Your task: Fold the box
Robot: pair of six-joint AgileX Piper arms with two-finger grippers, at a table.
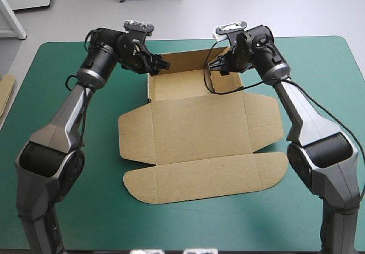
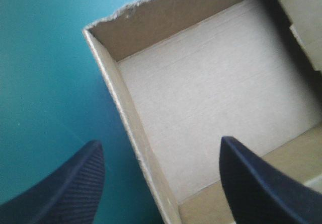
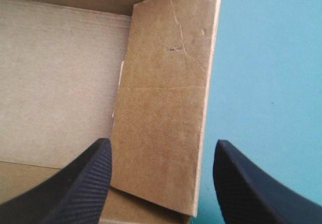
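The brown box [image 1: 199,134] lies mid-table, its far part a shallow tray with raised walls and its lid panels flat toward the near edge. My left gripper [image 1: 160,65] hangs open above the tray's left wall. In the left wrist view that wall [image 2: 132,118] runs between the fingers of the left gripper [image 2: 160,141], one over the teal-green cover and one over the tray floor [image 2: 216,93]. My right gripper [image 1: 219,65] is open over the right wall. In the right wrist view the right gripper [image 3: 162,142] straddles a wall flap [image 3: 166,98] that leans inward.
The flat lid with its rounded side flaps [image 1: 205,177] spreads toward the table's near edge. More brown board [image 1: 5,91] shows at the table's left edge. Bare teal-green cover [image 1: 68,168] lies on both sides of the box.
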